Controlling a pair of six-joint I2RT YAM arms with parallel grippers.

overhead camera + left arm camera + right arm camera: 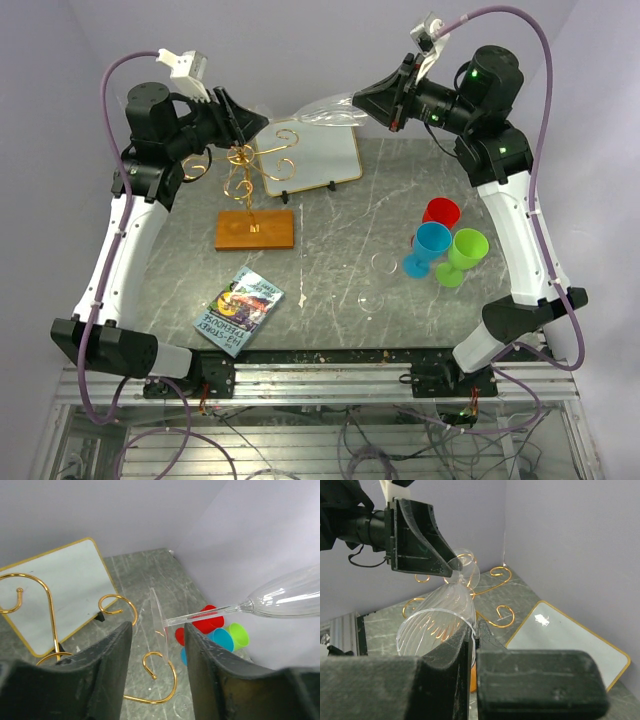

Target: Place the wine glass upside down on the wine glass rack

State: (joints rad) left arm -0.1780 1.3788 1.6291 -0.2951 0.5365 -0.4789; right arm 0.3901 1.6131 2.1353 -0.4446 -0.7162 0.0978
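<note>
The clear wine glass point(325, 110) lies sideways in the air above the back of the table, its foot pointing left. My right gripper point(388, 98) is shut on the rim of its bowl point(440, 617), one finger inside and one outside. My left gripper point(157, 647) is open, and the glass's foot point(157, 617) stands edge-on between the fingers point(102, 672) with a gap on each side. The stem point(205, 614) runs off to the right. The wine glass rack point(246, 170), gold wire scrolls on an orange-brown wooden base point(255, 230), stands just below my left gripper point(250, 122).
A white gold-framed board point(312, 155) leans behind the rack. Red point(441, 213), blue point(430, 247) and green point(466, 255) cups cluster at the right. One clear glass goblet stands mid-table. A book point(238, 310) lies near the front left.
</note>
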